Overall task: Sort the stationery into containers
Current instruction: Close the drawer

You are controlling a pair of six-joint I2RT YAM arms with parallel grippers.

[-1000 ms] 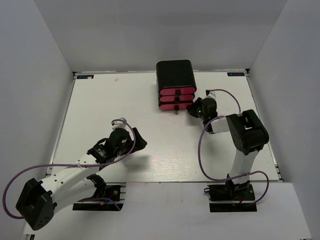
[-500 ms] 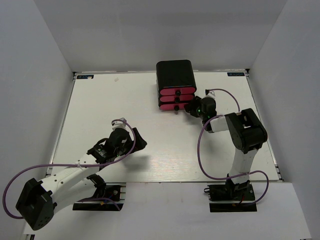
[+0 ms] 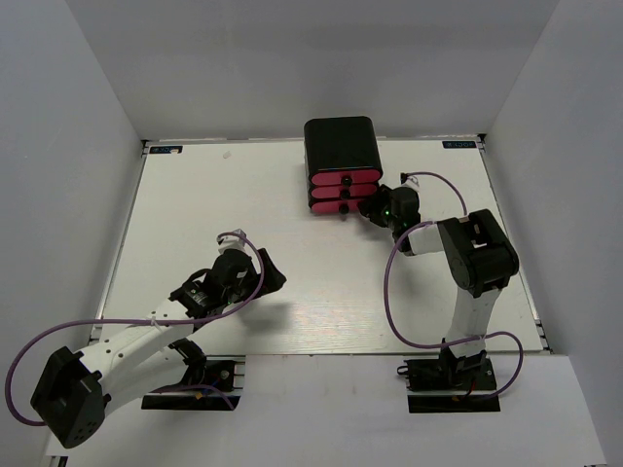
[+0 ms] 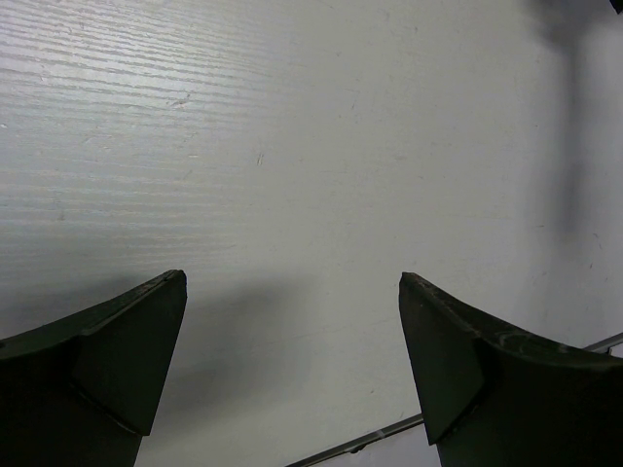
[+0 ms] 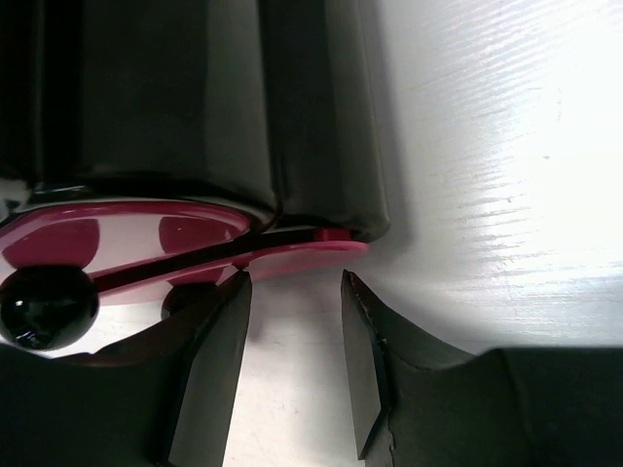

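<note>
Since a second ago the right gripper has slid a touch leftward, in against the drawer unit, and its jaws have gone from nearly pinched to parted, while the left arm hasn't budged. Now we see those jaws standing apart with nothing between them, the fingertips just short of the right corner of a pink drawer front, and a black knob sits well off to the left of the gap. The black box rises behind it at the far middle of the table, and the bottom drawer is slightly open. We'd say the job here is getting a drawer open, and the corner is a poor hold: better to shift left until the jaws bracket the knob, close, then pull straight out so the box doesn't skid. The left gripper hovers spread wide over bare table, holding nothing. Pens and markers: none in view anywhere. For writing, only two small stickers at the table's far corners, too small to read.
</note>
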